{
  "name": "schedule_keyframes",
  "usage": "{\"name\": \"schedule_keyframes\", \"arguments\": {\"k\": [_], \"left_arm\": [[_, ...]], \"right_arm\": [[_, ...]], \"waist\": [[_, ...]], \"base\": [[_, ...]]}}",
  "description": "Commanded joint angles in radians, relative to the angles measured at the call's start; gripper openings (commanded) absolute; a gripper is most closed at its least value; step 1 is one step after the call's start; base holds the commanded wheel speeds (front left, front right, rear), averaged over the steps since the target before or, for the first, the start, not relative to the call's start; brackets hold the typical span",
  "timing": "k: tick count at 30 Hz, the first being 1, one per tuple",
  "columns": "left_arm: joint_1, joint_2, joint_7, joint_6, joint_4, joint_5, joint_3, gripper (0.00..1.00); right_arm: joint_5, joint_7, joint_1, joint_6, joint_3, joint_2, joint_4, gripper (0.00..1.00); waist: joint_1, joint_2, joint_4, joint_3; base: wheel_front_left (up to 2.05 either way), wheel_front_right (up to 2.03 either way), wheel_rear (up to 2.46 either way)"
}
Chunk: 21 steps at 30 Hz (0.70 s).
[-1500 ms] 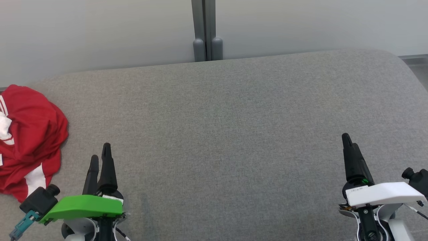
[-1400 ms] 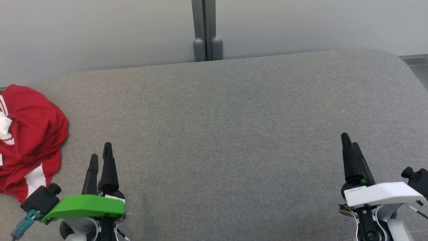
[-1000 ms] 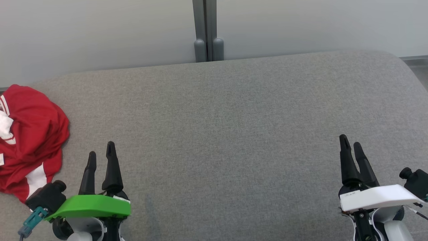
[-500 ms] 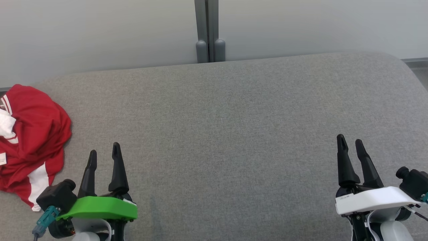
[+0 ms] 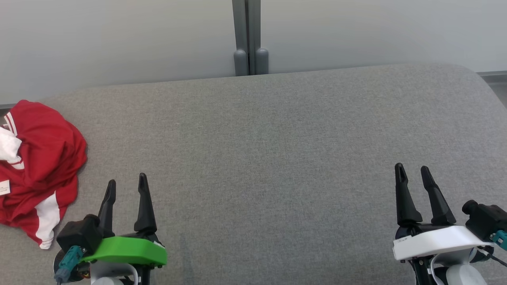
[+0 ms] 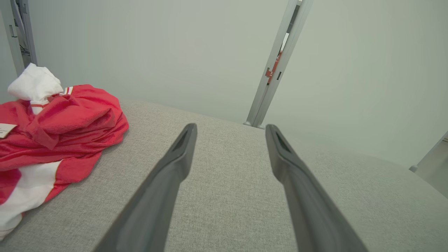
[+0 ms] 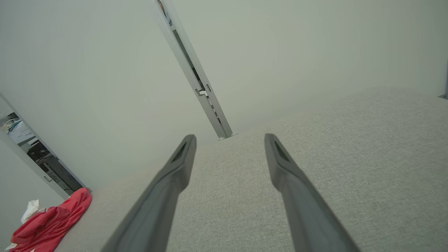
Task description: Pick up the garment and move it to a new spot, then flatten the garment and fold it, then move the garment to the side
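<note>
The garment [image 5: 43, 158] runs off the head view's edge at nine o'clock, and the print on its small white tag [image 5: 4, 187] is too small to read. The desk [image 5: 257, 138] is cut at three and six o'clock, where the left claw [image 5: 127, 179] and right claw [image 5: 412, 168] are also cut off below their wrists. The writing on the right claw's white cover [image 5: 435, 239] is too small to read.

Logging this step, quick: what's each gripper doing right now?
Left gripper: open, holding nothing.
Right gripper: open, holding nothing.
</note>
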Motion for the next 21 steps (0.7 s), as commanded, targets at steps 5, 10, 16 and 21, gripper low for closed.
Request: {"name": "schedule_keyframes", "arguments": {"k": [5, 10, 16, 21], "left_arm": [[0.001, 0.008, -0.019, 0.006, 0.010, 0.068, -0.001, 1.00], [0.001, 0.008, -0.028, 0.008, 0.025, 0.107, -0.002, 1.00], [0.004, 0.009, -0.038, 0.010, 0.036, 0.151, -0.007, 1.00], [0.006, 0.009, -0.047, 0.013, 0.042, 0.183, -0.012, 1.00]], "right_arm": [[-0.060, -0.019, 0.008, 0.000, 0.005, -0.007, -0.001, 1.00], [-0.101, -0.030, 0.009, 0.000, 0.007, -0.007, 0.006, 1.00], [-0.151, -0.040, 0.016, 0.000, 0.005, -0.008, 0.007, 1.00], [-0.188, -0.049, 0.019, 0.000, 0.007, -0.007, 0.003, 1.00]], "waist": [[0.0000, 0.0000, 0.004, -0.003], [0.0000, 0.0000, 0.006, -0.005], [0.0000, 0.0000, 0.010, -0.009], [0.0000, 0.0000, 0.015, -0.010]], "base": [[0.00, 0.00, 0.00], [0.00, 0.00, 0.00], [0.00, 0.00, 0.00], [0.00, 0.00, 0.00]]}}
